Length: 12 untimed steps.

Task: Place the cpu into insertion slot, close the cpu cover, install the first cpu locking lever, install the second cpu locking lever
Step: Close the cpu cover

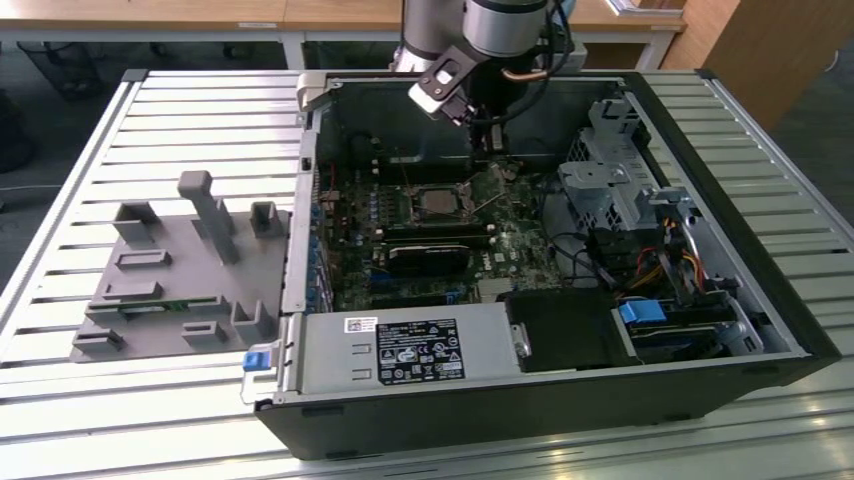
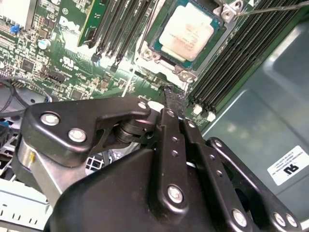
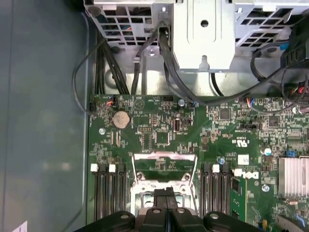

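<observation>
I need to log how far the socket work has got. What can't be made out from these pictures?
- First wrist view: the gripper covers part of the insertion slot, so the chip's seating is hidden there.
- Second wrist view: the cpu and the cpu cover are cut off by the picture's edge, and a thin lever runs out of frame.
- Exterior view: the slot is too small to tell whether any lever is latched.
</observation>
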Each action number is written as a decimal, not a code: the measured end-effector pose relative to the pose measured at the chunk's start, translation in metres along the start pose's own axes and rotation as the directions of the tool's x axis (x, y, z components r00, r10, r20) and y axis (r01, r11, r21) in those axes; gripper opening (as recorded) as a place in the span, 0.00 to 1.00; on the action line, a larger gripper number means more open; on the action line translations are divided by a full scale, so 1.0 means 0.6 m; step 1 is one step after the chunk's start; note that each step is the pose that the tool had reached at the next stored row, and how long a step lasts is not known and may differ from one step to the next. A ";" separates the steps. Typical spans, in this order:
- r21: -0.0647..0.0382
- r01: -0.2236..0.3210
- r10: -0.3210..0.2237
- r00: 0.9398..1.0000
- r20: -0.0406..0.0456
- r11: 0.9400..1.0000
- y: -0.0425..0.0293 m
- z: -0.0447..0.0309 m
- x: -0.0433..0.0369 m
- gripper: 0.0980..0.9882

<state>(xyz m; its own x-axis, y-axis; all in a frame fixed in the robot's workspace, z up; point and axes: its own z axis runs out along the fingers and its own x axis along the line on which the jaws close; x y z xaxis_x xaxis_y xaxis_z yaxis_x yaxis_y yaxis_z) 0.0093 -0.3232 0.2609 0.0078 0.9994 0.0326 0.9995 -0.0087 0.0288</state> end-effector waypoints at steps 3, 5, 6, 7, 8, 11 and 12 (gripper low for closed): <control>0.002 0.000 0.000 1.000 0.000 1.000 0.004 0.000 0.000 0.01; 0.003 0.000 0.000 1.000 0.000 1.000 0.007 0.001 0.000 0.01; 0.003 0.000 0.000 1.000 0.000 1.000 0.009 0.001 0.000 0.01; 0.003 0.000 0.000 1.000 0.000 1.000 0.011 0.001 0.000 0.01; 0.004 0.000 0.000 1.000 0.000 1.000 0.014 0.002 0.000 0.01; 0.004 0.001 -0.001 1.000 0.000 1.000 0.023 0.003 0.000 0.01; 0.004 0.001 -0.001 1.000 0.000 1.000 0.025 0.003 0.000 0.01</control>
<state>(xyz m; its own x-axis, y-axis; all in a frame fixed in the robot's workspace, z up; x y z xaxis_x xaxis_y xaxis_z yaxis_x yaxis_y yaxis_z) 0.0246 -0.3232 0.2597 0.0065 0.9995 0.0325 0.9997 -0.0073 0.0243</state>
